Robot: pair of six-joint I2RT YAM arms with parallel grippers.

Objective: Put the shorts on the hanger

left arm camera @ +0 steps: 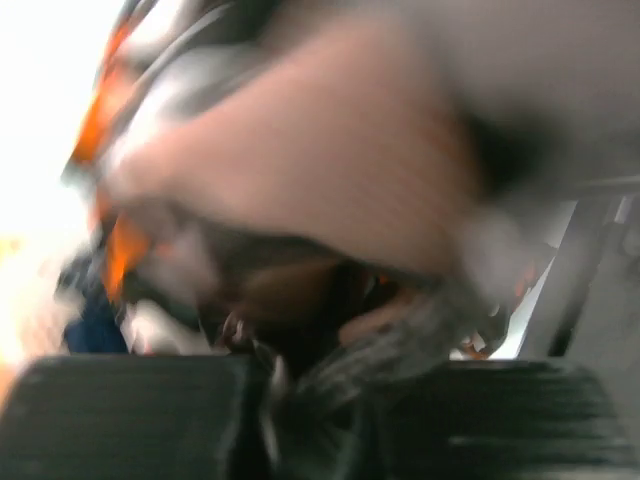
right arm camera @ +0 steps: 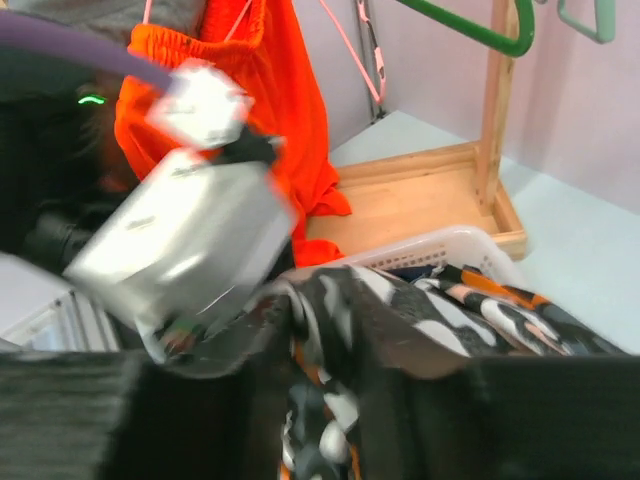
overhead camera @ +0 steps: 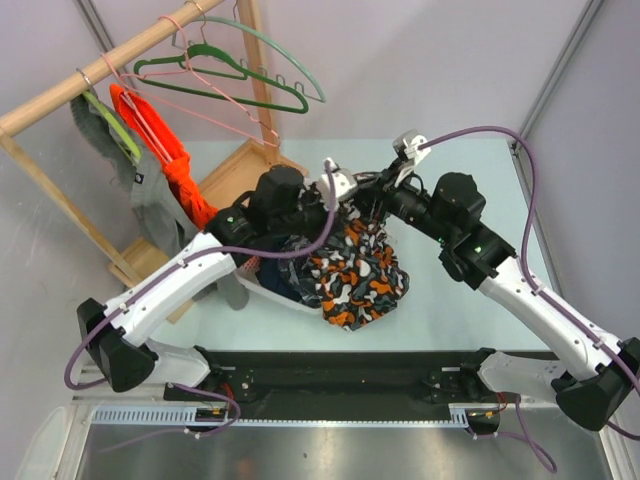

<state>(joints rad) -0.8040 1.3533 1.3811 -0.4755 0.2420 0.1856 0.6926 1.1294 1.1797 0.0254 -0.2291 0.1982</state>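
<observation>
The shorts (overhead camera: 358, 272), dark with orange, white and grey blobs, hang in a bunch over the front of the basket, lifted at their top edge where both grippers meet. My left gripper (overhead camera: 343, 203) is shut on a fold of the shorts (left arm camera: 420, 330); its wrist view is badly blurred, with cloth running down between the fingers (left arm camera: 120, 420). My right gripper (overhead camera: 374, 203) stands slightly open, and the shorts (right arm camera: 480, 300) still lie in its gap (right arm camera: 310, 400) and drape over one finger. The pink wire hanger (overhead camera: 205, 98) hangs on the wooden rod at back left, with its wire (right arm camera: 345, 50) also behind the orange cloth.
A white basket (overhead camera: 262, 287) (right arm camera: 440, 245) with dark clothes sits under the left arm. A dark green hanger (overhead camera: 225, 78) and a pale green hanger (overhead camera: 300, 68) hang on the rod (overhead camera: 60, 100). An orange garment (overhead camera: 165, 160) (right arm camera: 285, 100) and a grey one (overhead camera: 150, 200) hang there too. The rack's wooden base (right arm camera: 420, 200) lies behind the basket.
</observation>
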